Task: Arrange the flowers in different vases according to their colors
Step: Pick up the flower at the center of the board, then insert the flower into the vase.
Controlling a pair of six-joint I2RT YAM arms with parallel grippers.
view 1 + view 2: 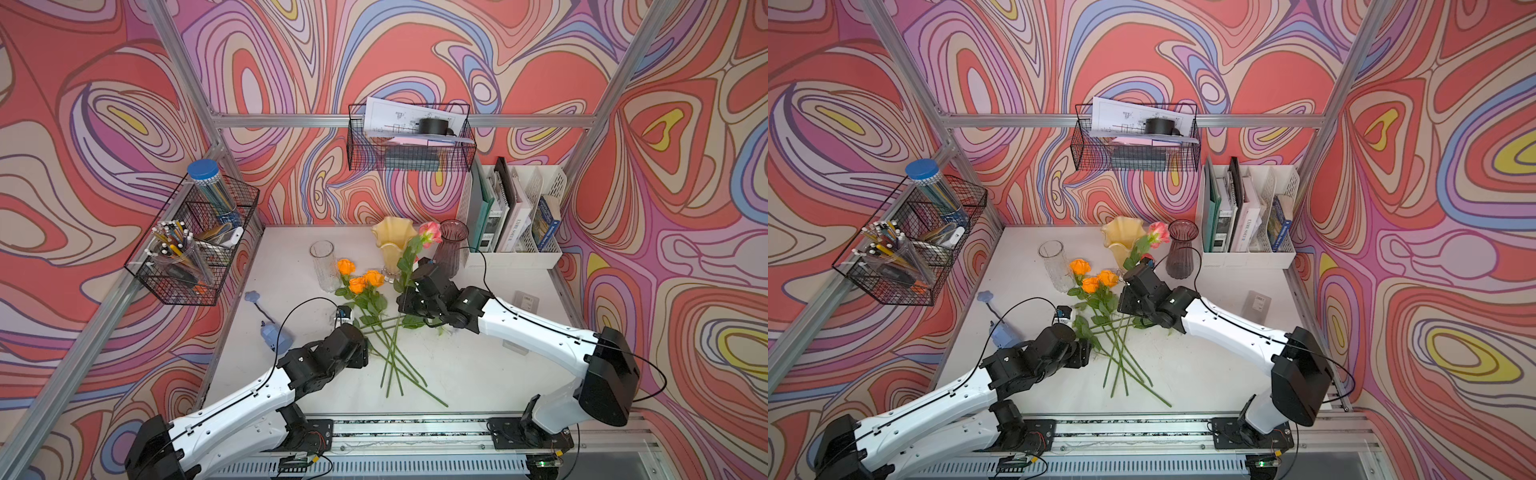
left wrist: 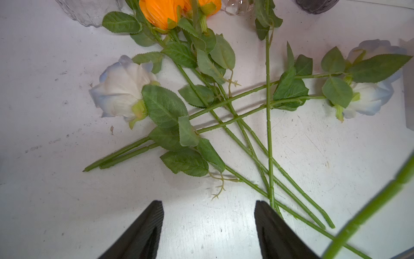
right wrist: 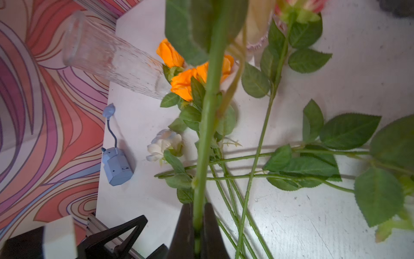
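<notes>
Left gripper (image 2: 208, 203) is nearest me, fingers spread wide with nothing between them, hovering over the stem ends on the table (image 1: 478, 374). The stems lie crossed in a loose pile. The white roses (image 2: 122, 88) lie flat, one bloom on one side of the pile and two on the opposite side. Beyond them, three orange roses (image 1: 360, 278) lie with their blooms just beside the foot of the clear glass vase (image 1: 323, 262). Right gripper (image 3: 198, 205) is pinched tight on the stem of a pink rose (image 1: 430, 233), which is lifted off the table with its bloom up. A second pink rose (image 3: 300, 6) lies flat on the table. The yellow vase (image 1: 392, 239) and purple vase (image 1: 451, 245) stand upright at the far end.
</notes>
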